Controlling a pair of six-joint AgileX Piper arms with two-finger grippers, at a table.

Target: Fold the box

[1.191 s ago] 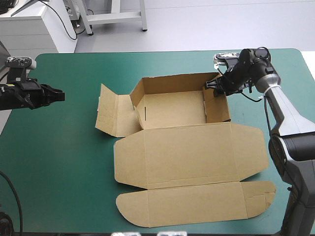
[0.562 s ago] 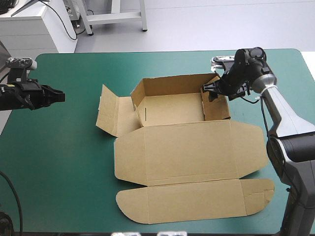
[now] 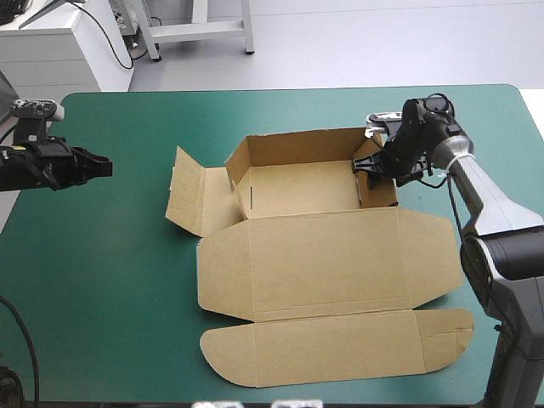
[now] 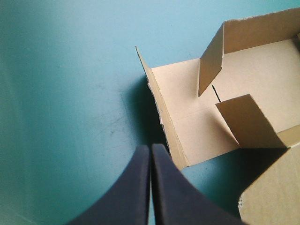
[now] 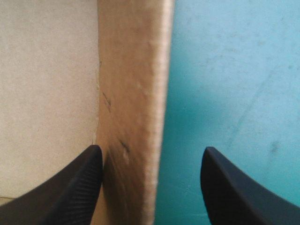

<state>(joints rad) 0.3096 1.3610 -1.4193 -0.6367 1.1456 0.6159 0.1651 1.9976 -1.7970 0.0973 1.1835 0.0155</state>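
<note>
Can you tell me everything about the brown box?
The box is brown board, half-made, lying on the teal-green cover. Its far part is an open tray with walls up; one left flap leans outward. The lid lies flat toward the near edge, round-cornered flaps spread. The open right tool straddles the tray's right wall.

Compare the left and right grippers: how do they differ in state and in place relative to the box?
The left gripper is shut; the right gripper is open. The left gripper hangs over bare cover, apart from the box; the right gripper straddles the box's right wall, one finger inside, one outside. Shared: neither grips the box.
</note>
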